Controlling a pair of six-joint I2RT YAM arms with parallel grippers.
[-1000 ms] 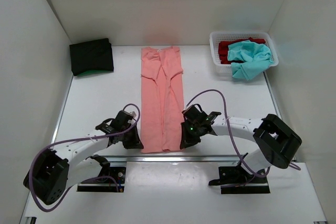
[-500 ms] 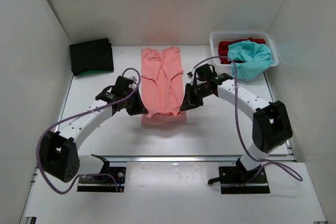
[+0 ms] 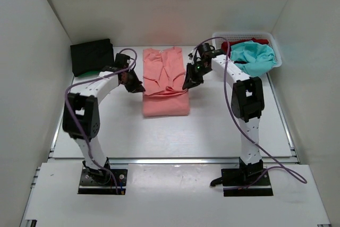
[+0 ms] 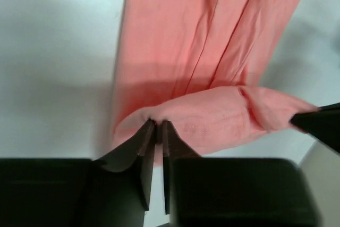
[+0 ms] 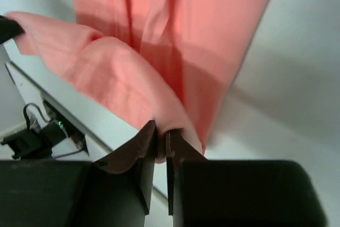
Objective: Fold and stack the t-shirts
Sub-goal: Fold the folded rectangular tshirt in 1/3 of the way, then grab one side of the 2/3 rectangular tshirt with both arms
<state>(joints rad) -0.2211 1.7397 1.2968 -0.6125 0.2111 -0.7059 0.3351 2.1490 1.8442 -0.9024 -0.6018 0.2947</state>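
Note:
A salmon-pink t-shirt lies in the middle of the table, its near half folded back over its far half. My left gripper is shut on the folded hem's left corner. My right gripper is shut on the hem's right corner. The hem sags between the two grippers, a little above the lower layer. A black t-shirt lies folded at the far left with a green edge under it. A teal t-shirt and a red t-shirt lie crumpled in the basket.
A white mesh basket stands at the far right corner, close beside my right arm. White walls close in the table on the left, back and right.
Both grippers have carried the pink shirt's near hem away from the table's front edge towards the back, folding the long strip in half.

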